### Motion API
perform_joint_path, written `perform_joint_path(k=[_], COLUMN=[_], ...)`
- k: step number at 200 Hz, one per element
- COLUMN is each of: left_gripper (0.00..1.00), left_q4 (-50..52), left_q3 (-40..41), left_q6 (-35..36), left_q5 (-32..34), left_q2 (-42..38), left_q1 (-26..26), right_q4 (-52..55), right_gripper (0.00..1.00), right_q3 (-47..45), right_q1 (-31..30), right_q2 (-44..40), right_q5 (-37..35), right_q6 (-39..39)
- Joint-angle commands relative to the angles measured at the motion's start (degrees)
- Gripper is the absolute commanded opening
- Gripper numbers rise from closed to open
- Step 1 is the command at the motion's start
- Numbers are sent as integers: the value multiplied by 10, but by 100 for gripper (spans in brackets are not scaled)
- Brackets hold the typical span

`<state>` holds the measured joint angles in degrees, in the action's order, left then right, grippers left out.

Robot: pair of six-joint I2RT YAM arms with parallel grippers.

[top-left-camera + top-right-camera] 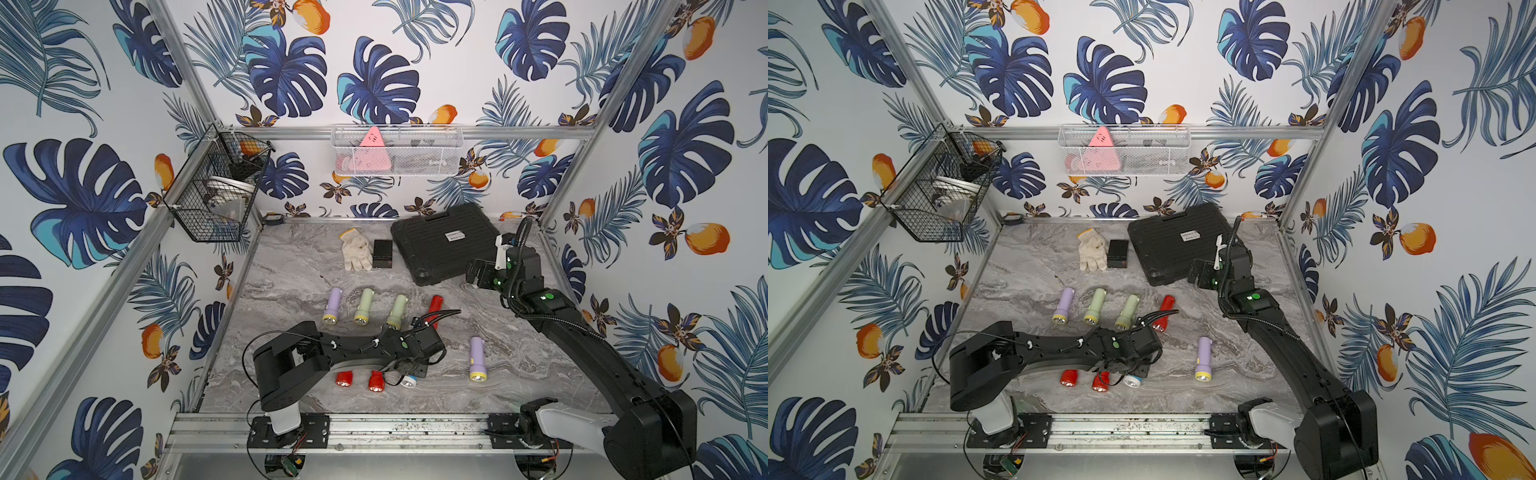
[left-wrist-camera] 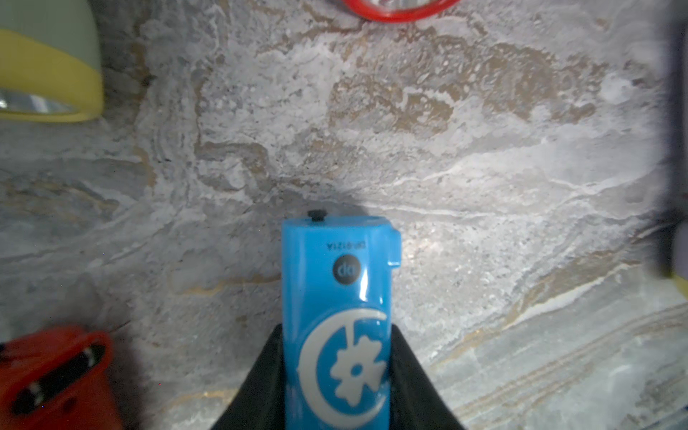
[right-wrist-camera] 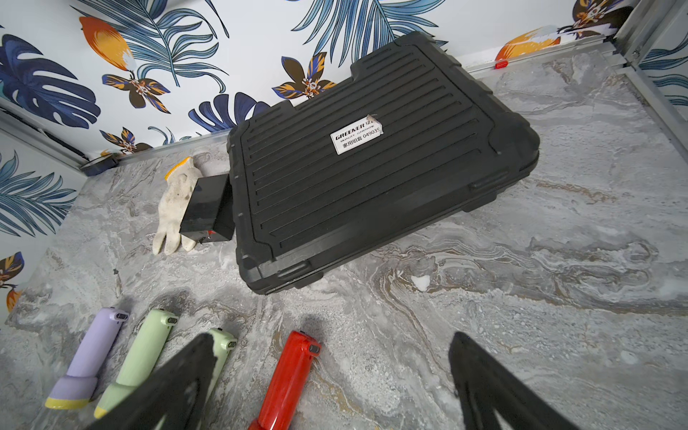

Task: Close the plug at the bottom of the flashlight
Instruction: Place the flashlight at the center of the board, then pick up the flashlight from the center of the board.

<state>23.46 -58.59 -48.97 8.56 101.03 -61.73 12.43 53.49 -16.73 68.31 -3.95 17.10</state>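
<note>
Left pincer [image 2: 337,327] is clamped on the body of a glossy blue plastic flashlight [image 2: 337,283] with a white crescent-and-flower emblem, one black finger on each flank. In both top views only the flashlight's pale head shows. It pokes out from under the left wrist, close to the near edge of the grey marbled surface [image 1: 540,332] and about midway along it. Whether the body rests on the surface cannot be told.

A short red plastic flashlight [image 1: 375,381] lies just beside it, and another red flashlight [image 1: 344,379] lies next to that, toward the left edge.

The held flashlight's bottom end points toward the far edge. A small black nub [image 2: 317,215] stands proud there and a blue tab [image 2: 394,247] juts to one side. The end face is turned from the camera, so the plug is judged not yet pressed home.

Further in, a lilac flashlight with a yellow head [image 1: 478,359] lies alone. Beyond it four more lie in a row.

Right pincer [image 3: 330,337] is spread wide and empty. It hangs by the near corner of a black ribbed plastic case [image 1: 444,241] toward the far right corner, well apart from the held flashlight.

Assessment: the grasp is done. The closing remains, and the free arm has yet to approach.
</note>
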Motion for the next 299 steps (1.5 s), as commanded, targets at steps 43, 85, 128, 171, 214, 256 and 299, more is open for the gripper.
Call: perform_joint_path(k=[43,85,128,171,214,256,299], left_gripper=[20,47,64,65,65,65,65], left_q4=[14,18,14,20,-11,-79,-135], left_q3=[2,1,4,-20,-15,3,-7], left_q6=[-30,-25,-14,35,112,158,155], left_q5=[-2,11,27,52,63,-6,-80], left_q2=[5,-7,-38,-88,-156,-182,-131], left_q1=[6,6,6,6,47,100,72], right_q4=[-12,-12,-3,51,114,193,184], right_gripper=[100,100,100,100,100,100,100], right_q3=[1,1,5,34,47,51,15], right_q1=[3,4,5,6,6,5,13], right_q2=[5,8,14,41,65,86,82], right_q5=[2,4,7,-2,-4,-13,-56], right_q6=[-4,-3,-1,19,44,58,86])
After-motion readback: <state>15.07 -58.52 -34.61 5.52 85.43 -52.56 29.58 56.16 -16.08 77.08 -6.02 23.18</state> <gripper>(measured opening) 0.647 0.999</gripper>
